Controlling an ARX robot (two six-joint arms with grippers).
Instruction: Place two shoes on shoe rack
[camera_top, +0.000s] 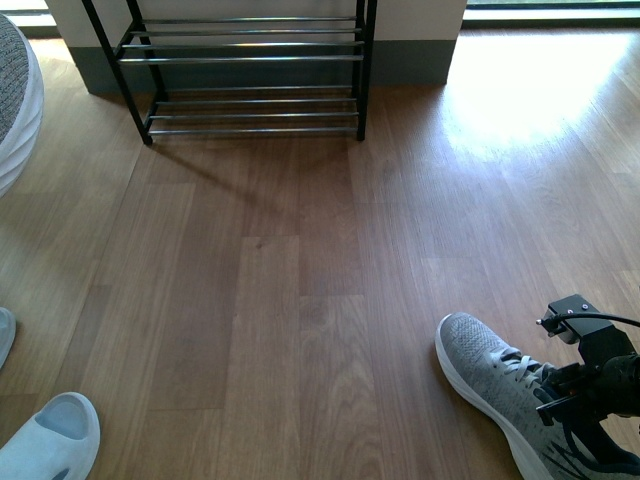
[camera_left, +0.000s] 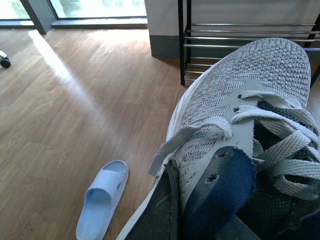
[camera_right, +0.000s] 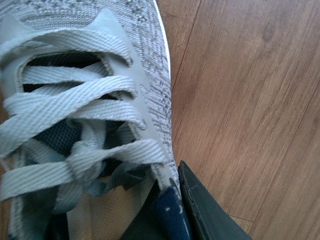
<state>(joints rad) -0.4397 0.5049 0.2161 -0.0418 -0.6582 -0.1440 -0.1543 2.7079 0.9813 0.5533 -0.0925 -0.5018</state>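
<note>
One grey knit sneaker (camera_top: 495, 385) lies on the wood floor at the front right, toe pointing left and away. My right gripper (camera_top: 585, 395) is shut on its navy collar edge; the right wrist view shows the sneaker's laces (camera_right: 75, 105) and the gripper (camera_right: 172, 212) closed on the side wall. My left gripper (camera_left: 175, 212) is out of the front view and is shut on the other grey sneaker (camera_left: 250, 95) at its eyelet flap, toe toward the shoe rack (camera_left: 240, 35). The rack (camera_top: 250, 60) stands at the far wall. A pale blue slide (camera_top: 50, 440) lies at the front left and also shows in the left wrist view (camera_left: 102, 197).
The white and grey rounded toe of the other sneaker shows at the far left. Bright window glare (camera_top: 530, 90) falls on the floor to the right of the rack. A pale shape (camera_top: 3, 335) pokes in at the left edge. A small black wheel (camera_left: 4, 60) shows by the window.
</note>
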